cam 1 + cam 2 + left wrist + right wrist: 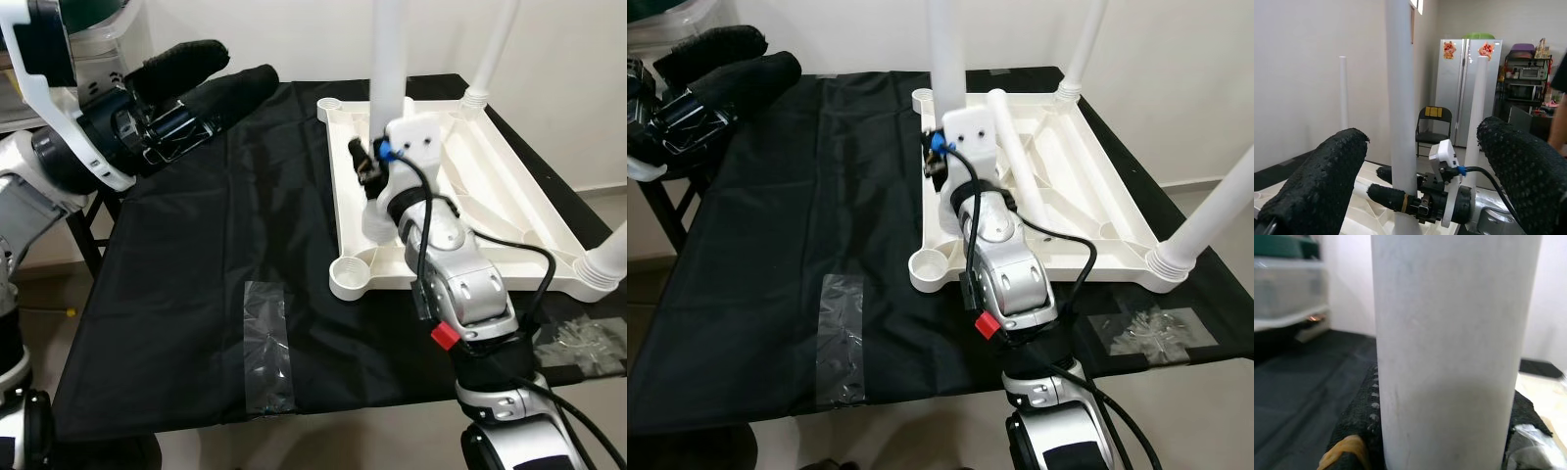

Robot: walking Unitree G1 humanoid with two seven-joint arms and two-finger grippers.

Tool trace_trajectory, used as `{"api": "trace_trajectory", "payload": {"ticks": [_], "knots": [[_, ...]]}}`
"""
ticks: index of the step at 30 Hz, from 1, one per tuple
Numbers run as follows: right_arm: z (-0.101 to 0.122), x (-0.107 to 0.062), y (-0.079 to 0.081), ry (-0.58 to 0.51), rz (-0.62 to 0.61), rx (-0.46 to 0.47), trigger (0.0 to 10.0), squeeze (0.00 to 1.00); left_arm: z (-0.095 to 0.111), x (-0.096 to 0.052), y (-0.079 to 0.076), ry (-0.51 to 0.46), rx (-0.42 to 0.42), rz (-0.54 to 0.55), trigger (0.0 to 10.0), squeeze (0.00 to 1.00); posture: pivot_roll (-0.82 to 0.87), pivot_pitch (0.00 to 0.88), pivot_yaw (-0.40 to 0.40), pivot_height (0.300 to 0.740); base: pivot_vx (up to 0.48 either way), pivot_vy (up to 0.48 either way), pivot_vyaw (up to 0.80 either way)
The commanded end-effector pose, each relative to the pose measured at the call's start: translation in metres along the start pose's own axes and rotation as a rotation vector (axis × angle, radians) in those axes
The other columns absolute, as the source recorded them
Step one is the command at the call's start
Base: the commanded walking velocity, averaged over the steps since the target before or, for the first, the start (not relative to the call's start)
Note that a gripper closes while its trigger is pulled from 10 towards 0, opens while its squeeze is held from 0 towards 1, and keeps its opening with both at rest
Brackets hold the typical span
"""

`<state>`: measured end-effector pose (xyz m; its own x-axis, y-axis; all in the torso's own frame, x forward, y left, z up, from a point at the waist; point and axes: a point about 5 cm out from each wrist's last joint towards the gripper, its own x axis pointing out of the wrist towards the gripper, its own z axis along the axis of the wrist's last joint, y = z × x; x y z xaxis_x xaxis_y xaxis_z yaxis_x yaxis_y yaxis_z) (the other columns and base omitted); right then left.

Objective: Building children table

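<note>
Four corner sockets ring the upturned white plastic tabletop (490, 186), which lies underside-up toward the far right corner of the black-draped surface (196, 294). Two white legs (495, 49) already stand in the far-right and near-right sockets; the near-left socket (350, 274) is empty. A third leg (389, 54) is held upright in the air near the near-left socket, not seated.

The parts look light, rigid and smooth, so a leg would likely slip under a loose hold. Taking it low, close to the socket, should give the best control while pressing it home.

The right claw (1396, 188) is clenched around this third leg near its base, fingers (1386, 196) wrapping the tube on both sides. The left claw (211, 78) hovers over the far left corner of the surface, its padded fingers spread apart, holding nothing. A strip of clear tape (266, 343) sits near the front edge.
</note>
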<state>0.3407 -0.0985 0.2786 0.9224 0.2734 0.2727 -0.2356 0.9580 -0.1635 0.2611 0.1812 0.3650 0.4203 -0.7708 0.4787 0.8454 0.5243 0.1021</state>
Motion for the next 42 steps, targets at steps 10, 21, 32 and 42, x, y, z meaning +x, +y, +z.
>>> {"api": "trace_trajectory", "payload": {"ticks": [10,21,32,42], "knots": [[0.029,-0.012,0.036,-0.211,0.517,-0.032,10.0,0.00,-0.016,0.012,-0.003,-0.030,-0.018,0.057,10.0,0.00,0.02,0.035,0.011,0.740,0.000,0.000,0.00],[0.017,-0.024,0.033,-0.183,0.688,-0.123,10.0,0.00,-0.017,0.016,-0.011,-0.027,0.000,0.010,10.0,0.00,0.02,0.016,0.016,0.740,0.000,0.000,0.00],[0.009,-0.023,0.038,-0.156,0.717,-0.154,10.0,0.00,-0.024,0.023,-0.019,0.008,0.069,0.006,10.0,0.00,0.02,0.009,0.015,0.740,0.000,0.000,0.00],[0.005,-0.022,0.042,-0.141,0.718,-0.156,10.0,0.00,-0.023,0.026,-0.021,-0.027,0.074,0.003,0.0,0.00,0.01,0.005,0.013,0.740,0.000,0.000,0.00]]}}
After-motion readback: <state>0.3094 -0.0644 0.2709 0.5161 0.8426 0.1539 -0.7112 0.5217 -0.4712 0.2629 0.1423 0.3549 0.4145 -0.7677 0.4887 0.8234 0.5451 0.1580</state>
